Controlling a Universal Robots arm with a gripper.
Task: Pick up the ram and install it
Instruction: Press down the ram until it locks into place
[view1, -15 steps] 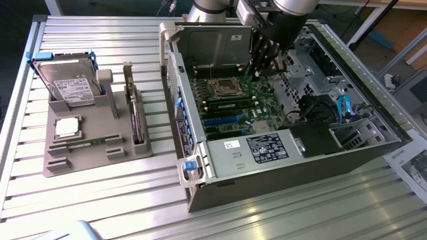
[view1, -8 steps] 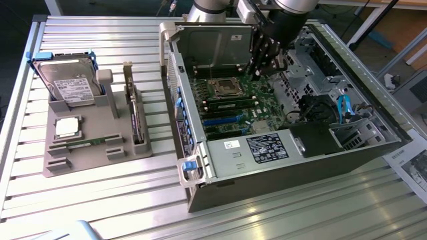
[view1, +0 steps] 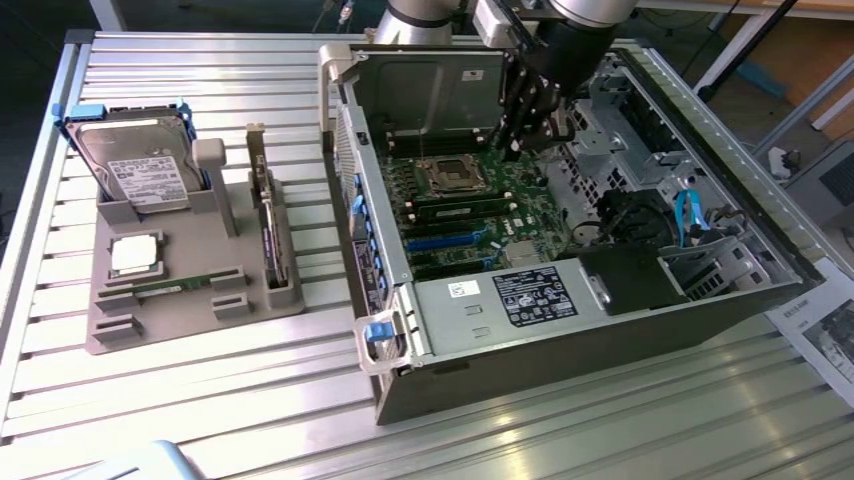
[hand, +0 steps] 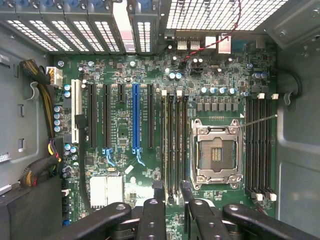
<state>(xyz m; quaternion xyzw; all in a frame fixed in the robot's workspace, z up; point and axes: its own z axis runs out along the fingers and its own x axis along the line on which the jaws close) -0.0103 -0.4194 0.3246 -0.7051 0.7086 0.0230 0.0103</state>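
- Exterior view: gripper (view1: 531, 135) is low inside the open computer case (view1: 574, 335), over the motherboard (view1: 467, 220) and close to the processor socket (view1: 447, 172).
- Its fingers look parted here; nothing seen between them.
- Grey tray (view1: 160, 322) sits on the slatted table (view1: 200, 400), at the exterior view's left of the case.
- The ram (view1: 174, 286) stands on its long edge in a tray slot, well apart from the gripper. The like slot nearer the tray's front edge is bare.
- Also in the tray: hard drive (view1: 134, 170) on edge, silver processor chip (view1: 134, 255) lying flat, dark expansion card (view1: 271, 240) upright.
- Wrist view: gripper (hand: 172, 189) looks straight down on the motherboard (hand: 125, 100); fingers (hand: 156, 210) stand apart, clamped on nothing, board visible through the gap.
- The gap lines up with the memory slots (hand: 177, 145), between the blue slot (hand: 135, 117) and the processor socket (hand: 216, 152).
- One slot shows a thin pale-green edge (hand: 165, 145); cannot tell whether a stick is seated there.
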